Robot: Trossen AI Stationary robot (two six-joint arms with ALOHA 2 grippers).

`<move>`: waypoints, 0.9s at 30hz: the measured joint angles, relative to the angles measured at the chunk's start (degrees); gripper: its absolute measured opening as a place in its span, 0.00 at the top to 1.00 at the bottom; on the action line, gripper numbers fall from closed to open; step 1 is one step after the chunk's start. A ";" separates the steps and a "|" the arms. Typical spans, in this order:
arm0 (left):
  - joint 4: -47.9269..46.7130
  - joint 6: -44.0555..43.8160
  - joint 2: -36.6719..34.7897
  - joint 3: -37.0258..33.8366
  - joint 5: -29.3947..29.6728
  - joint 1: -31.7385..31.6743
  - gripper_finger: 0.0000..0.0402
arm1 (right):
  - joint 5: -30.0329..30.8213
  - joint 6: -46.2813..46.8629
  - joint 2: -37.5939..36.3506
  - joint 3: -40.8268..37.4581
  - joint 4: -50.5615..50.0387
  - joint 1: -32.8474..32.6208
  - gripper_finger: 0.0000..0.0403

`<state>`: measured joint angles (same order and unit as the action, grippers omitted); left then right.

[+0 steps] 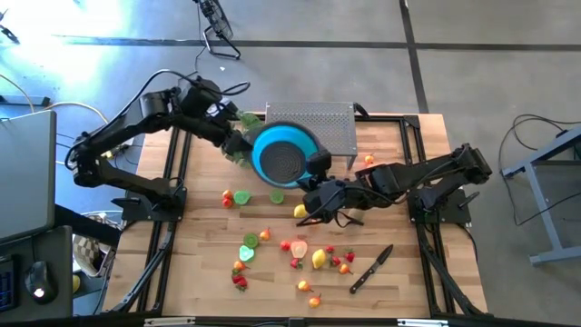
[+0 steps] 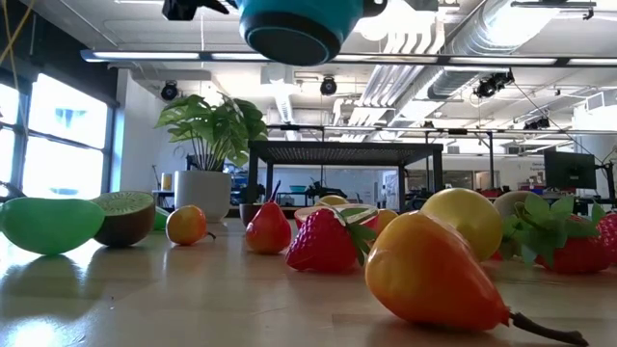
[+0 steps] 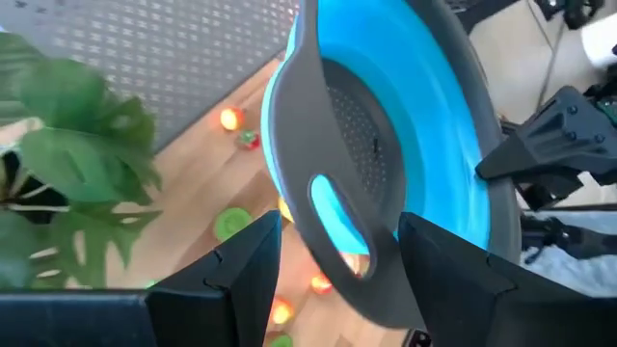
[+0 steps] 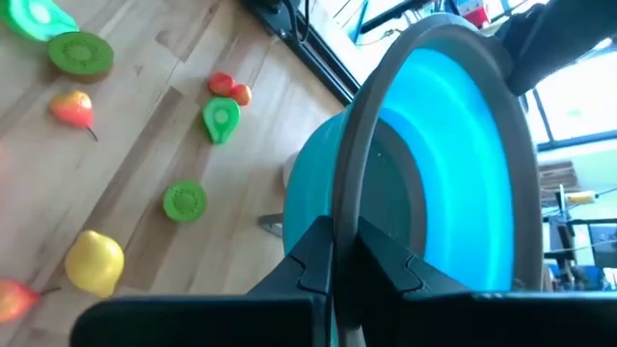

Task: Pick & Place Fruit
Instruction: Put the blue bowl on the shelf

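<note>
I see both grippers, left (image 3: 328, 265) and right (image 4: 345, 265), clamping the bowl (image 1: 283, 154) above the fruit-strewn wooden table (image 1: 399, 272) in an open office hall.

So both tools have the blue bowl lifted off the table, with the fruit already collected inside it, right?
Not quite. The left tool and right tool do hold the blue bowl off the table, but it is empty: the left wrist view shows only its bare perforated bottom. The high view shows the fruit scattered on the table.
</note>
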<state>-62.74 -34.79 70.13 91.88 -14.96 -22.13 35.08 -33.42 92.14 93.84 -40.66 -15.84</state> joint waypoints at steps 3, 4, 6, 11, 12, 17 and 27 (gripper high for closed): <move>-3.16 -0.01 0.00 1.62 2.14 0.00 0.50 | 0.54 0.99 -0.49 0.00 -0.63 0.00 0.96; -3.93 0.05 -0.02 2.15 2.72 0.00 0.50 | 1.12 1.09 -0.68 0.00 -0.71 0.00 0.96; -5.70 0.40 -0.01 3.13 4.26 0.00 0.50 | 2.43 1.17 -1.30 0.00 -1.71 -0.04 0.96; -5.54 4.81 -0.65 4.47 7.93 0.08 0.52 | 3.83 5.79 -3.60 0.15 -4.93 1.18 0.96; -4.96 5.60 -1.16 4.48 8.10 0.11 0.53 | 4.00 6.76 -3.93 0.15 -5.22 1.66 0.96; -3.26 7.68 -2.62 4.48 10.60 0.13 0.59 | 2.05 10.07 -5.14 0.07 -9.17 3.86 0.96; -2.97 10.69 -4.55 4.50 13.93 0.17 0.71 | -5.38 11.34 -5.70 0.07 -13.37 10.97 0.96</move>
<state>-65.71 -24.10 65.58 96.38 -1.03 -21.96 29.71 -22.09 86.43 93.91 -54.04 -4.87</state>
